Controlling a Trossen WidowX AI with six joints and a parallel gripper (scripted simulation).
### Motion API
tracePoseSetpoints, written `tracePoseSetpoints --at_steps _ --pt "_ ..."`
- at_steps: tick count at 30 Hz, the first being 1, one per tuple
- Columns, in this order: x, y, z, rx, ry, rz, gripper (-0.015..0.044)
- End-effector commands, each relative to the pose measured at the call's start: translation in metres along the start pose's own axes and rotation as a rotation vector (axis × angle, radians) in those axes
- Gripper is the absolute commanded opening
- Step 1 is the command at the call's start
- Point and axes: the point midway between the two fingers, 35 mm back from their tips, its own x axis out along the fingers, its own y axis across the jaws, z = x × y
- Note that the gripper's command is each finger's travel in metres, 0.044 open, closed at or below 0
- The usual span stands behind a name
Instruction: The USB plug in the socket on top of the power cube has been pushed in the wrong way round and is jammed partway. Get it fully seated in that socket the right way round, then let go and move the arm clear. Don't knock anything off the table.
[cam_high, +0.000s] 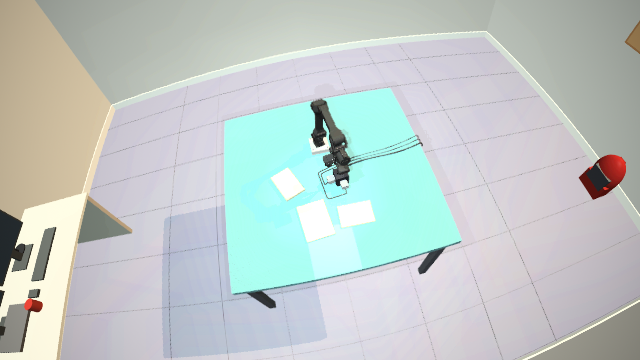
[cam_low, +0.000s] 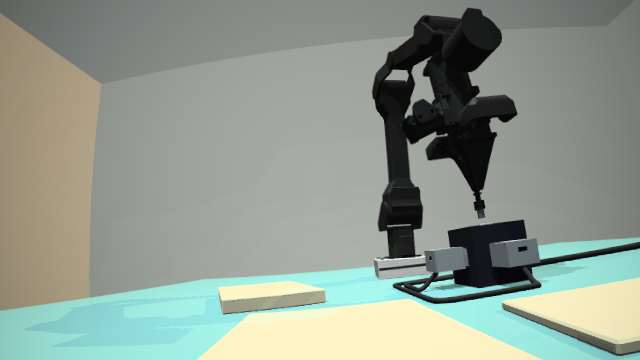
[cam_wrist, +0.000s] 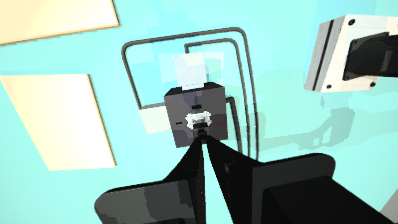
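Observation:
My gripper (cam_low: 478, 193) (cam_wrist: 203, 140) is shut on the small black USB plug (cam_low: 479, 205) (cam_wrist: 201, 126), which points down with its metal tip out. In the exterior view the tip reaches the top of the dark power cube (cam_low: 484, 265) (cam_wrist: 216, 104), with no visible gap. The wrist view shows a bright, pale patch around the socket, in front of the fingertips. Which way round the plug faces cannot be made out. In the top view the arm hides most of the cube.
Pale adapters (cam_low: 446, 259) (cam_low: 515, 253) (cam_wrist: 191, 70) stick out from two cube sides. Black cables (cam_low: 465, 300) (cam_wrist: 182, 35) loop around it on the table (cam_high: 400, 215). Several flat cream boards (cam_high: 287, 184) (cam_high: 316, 220) (cam_high: 356, 213) lie nearby. The arm's pale base (cam_wrist: 320, 65) stands behind.

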Motion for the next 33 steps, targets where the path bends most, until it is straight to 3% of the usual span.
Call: tracePoseSetpoints --at_steps 1,33 --pt "0.0007 0.0 -0.0009 -0.005 0.007 0.0 0.0" --pt "0.0046 -0.0001 -0.0015 -0.014 0.017 -0.001 0.0"
